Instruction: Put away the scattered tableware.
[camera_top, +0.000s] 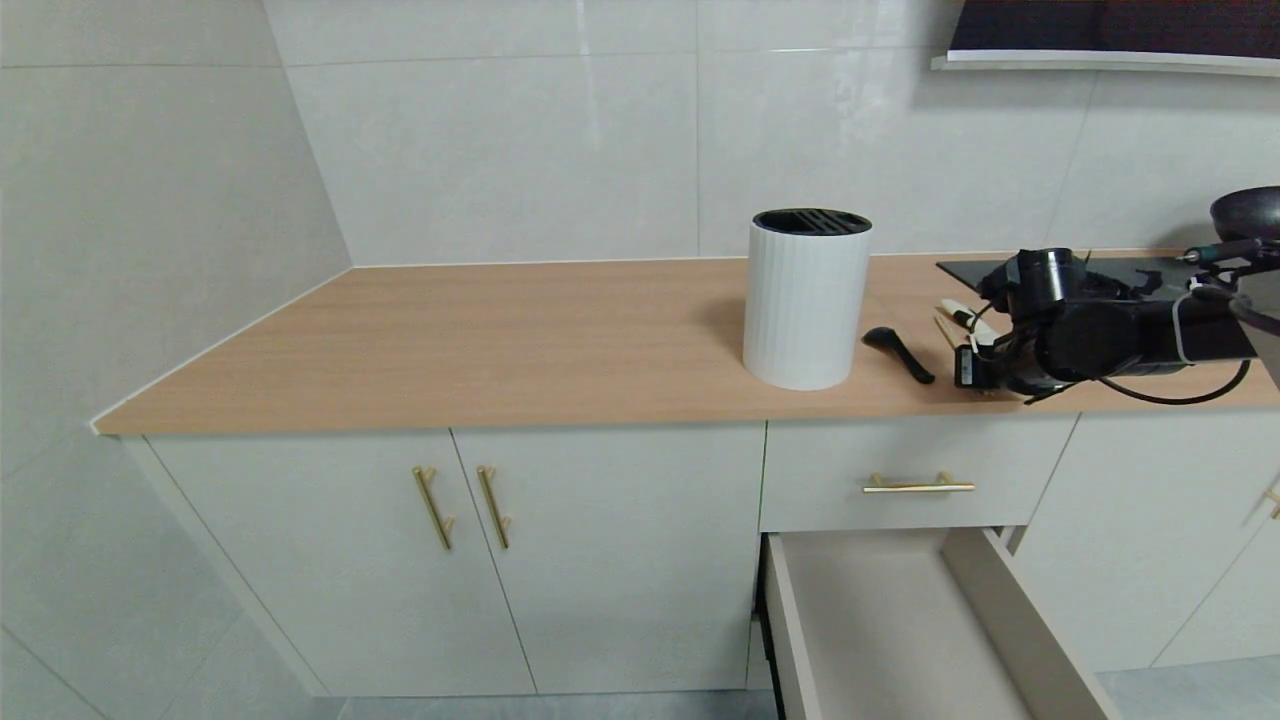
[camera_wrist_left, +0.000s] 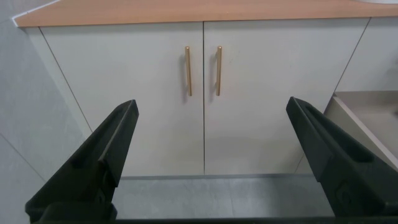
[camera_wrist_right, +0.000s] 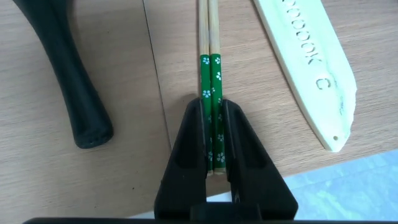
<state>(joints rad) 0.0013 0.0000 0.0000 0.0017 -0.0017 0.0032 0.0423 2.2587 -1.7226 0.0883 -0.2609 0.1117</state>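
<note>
Countertop (camera_top: 500, 330): wrist view shows right fingers (camera_wrist_right: 186, 146) pinching chopsticks (camera_wrist_right: 209, 37); left fingers (camera_wrist_left: 102, 158) gape wide before cabinet doors (camera_wrist_left: 124, 93).

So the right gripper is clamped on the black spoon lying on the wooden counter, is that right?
Not quite. The right gripper is clamped on the pair of green-ended chopsticks, not the black spoon, which lies untouched beside them on the wooden counter. The right wrist view shows it.
</note>
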